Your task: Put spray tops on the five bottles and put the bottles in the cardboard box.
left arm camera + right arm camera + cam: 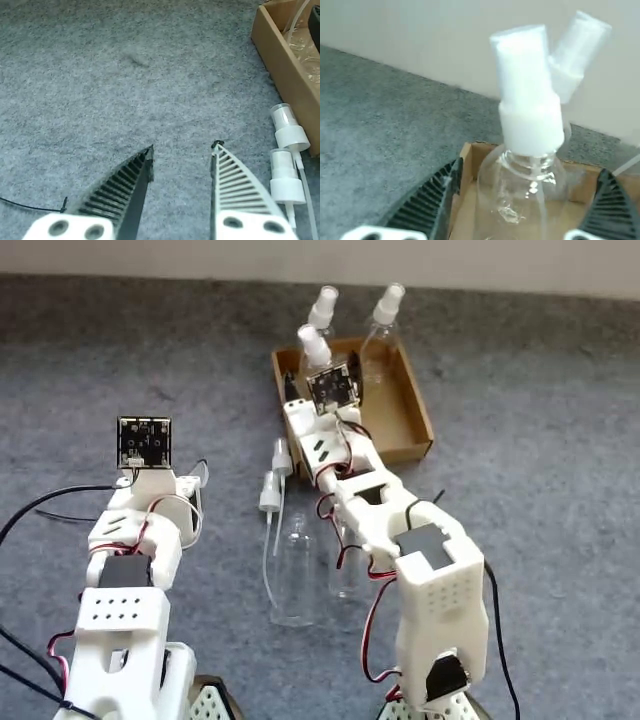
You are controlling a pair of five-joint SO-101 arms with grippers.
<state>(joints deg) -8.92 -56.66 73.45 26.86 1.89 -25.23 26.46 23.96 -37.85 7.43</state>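
Right gripper (530,172) is at the brown cardboard box (405,415), jaws spread wide on either side of a clear plastic bottle with a white spray top (525,100) that stands at the box's left side, fingers clear of its walls. Two more capped clear bottles (388,302) are upright at the far end. Left gripper (183,148) hangs open and empty over the grey carpet (100,75), well left of the box. Between the arms, two loose white spray tops (270,490) lie side by side just beside the box, and two uncapped clear bottles (293,570) sit on the carpet nearer the arm bases.
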